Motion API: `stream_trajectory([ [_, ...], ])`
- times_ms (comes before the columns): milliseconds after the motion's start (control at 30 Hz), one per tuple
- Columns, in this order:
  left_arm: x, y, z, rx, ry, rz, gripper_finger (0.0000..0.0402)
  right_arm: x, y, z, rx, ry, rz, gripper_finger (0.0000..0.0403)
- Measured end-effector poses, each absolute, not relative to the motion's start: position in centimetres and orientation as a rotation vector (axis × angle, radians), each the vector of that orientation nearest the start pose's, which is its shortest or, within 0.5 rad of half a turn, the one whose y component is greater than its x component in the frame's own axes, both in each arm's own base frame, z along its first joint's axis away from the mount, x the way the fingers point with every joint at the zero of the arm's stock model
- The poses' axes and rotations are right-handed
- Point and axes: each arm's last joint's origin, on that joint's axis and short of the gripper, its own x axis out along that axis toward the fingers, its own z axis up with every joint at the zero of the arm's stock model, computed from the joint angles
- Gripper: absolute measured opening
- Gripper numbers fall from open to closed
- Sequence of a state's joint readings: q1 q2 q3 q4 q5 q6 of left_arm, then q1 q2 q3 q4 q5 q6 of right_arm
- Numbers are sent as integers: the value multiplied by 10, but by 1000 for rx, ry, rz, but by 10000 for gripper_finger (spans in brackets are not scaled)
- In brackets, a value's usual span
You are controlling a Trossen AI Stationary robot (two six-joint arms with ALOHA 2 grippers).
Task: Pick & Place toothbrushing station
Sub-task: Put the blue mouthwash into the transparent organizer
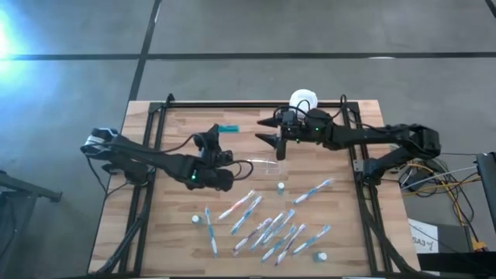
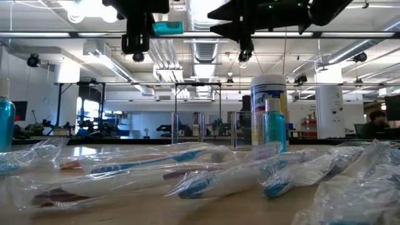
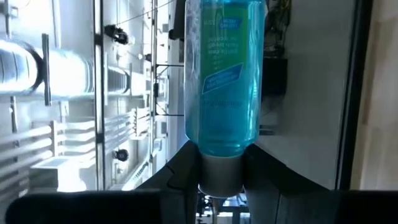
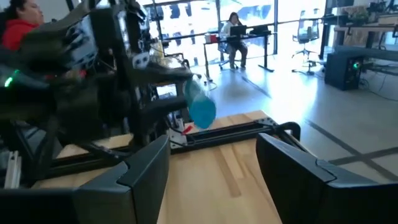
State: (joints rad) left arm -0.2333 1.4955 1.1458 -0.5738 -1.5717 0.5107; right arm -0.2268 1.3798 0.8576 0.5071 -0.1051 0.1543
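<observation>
Wooden slats of the table (image 1: 186, 124) are carrying a scatter of wrapped toothbrushes (image 1: 267, 229) near the front edge, with the clear holder (image 1: 270, 165) at mid-table between the arms, while the left gripper (image 1: 219, 132) is holding a teal bottle (image 1: 229, 126) aloft and the right gripper (image 1: 273, 141) is hovering beyond the holder. At table height the bottle (image 2: 167, 27) is hanging high above the holder (image 2: 206, 130); the left wrist view is showing the fingers (image 3: 180, 171) clamping the bottle's (image 3: 224, 74) grey cap, and the right wrist view its fingers (image 4: 146, 171) standing wide apart and empty. Judging by this, a carry is under way, and next the bottle is needing to pass across into the right gripper.

No legible txt; blue bottle (image 3: 222, 74) label print unreadable
</observation>
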Motion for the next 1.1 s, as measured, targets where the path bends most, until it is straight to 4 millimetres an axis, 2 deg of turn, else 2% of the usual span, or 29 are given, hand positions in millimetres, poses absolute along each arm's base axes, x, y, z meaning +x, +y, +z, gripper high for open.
stream_trajectory([
  [167, 299, -41, 282, 1219, 963, 1080, 94, 310, -71, 289, 163, 22, -131, 234],
  [400, 314, -45, 298, 1208, 954, 1085, 94, 321, -80, 283, 166, 71, -149, 234],
  [567, 321, -47, 304, 1221, 964, 1078, 94, 320, -81, 286, 163, 54, -139, 240],
  [1100, 339, -50, 316, 1222, 968, 1056, 94, 313, -91, 299, 289, -35, 68, 254],
])
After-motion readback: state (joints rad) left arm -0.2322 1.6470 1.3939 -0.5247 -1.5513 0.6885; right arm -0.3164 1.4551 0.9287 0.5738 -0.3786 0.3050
